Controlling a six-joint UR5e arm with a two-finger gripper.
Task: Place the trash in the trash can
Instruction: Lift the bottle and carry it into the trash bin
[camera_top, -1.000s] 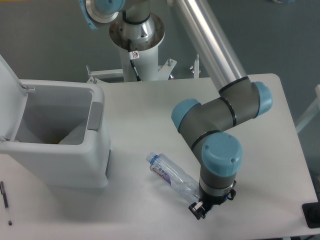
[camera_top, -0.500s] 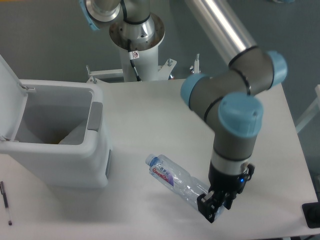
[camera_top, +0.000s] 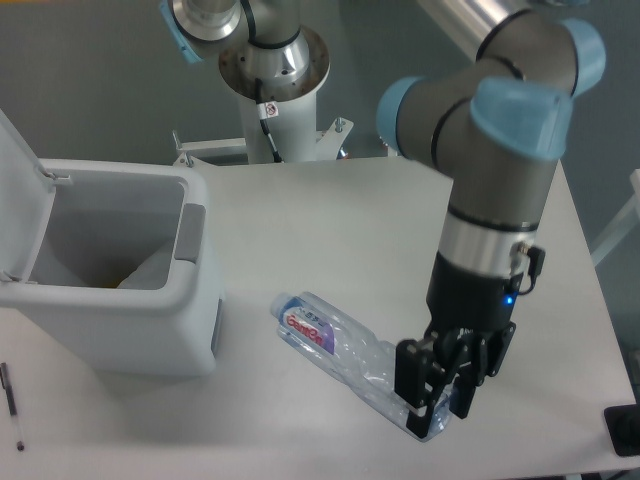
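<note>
Table (camera_top: 330, 220): white top, carrying the trash can at its left side, the bottle held in the air above the front; a pale upright strip is showing at the right frame edge, too cropped to identify
Arm (camera_top: 500, 170): grey links with blue joint caps, reaching down over the front right part of the table, wrist pointing at the surface
Trash can (camera_top: 195, 330): boxy white bin, lid (camera_top: 20, 190) standing open at the far left, grey latch tab (camera_top: 189, 232) on the rim facing the arm; the mouth is showing a pale liner-like surface and a brownish patch inside, contents not clear enough to name
Bottle (camera_top: 335, 343): crushed clear plastic, lying slanted, blue cap end pointing toward the bin, base end sitting between the fingers; it is being lifted, clear of the table
Gripper (camera_top: 437, 388): black fingers are closing narrowly around the bottle's base end, appearing to be pinching it
Pen (camera_top: 12, 405): thin, black, lying at the front left edge, well apart from everything; not trash
Step in hand: judging this as the grasp-and-lift of the bottle
Next move: calling for raising the bottle above the bin's rim, carrying it left over the open mouth, then letting go; the end-only grip is likely leaving the cap end sagging, so rim clearance needs care
</note>
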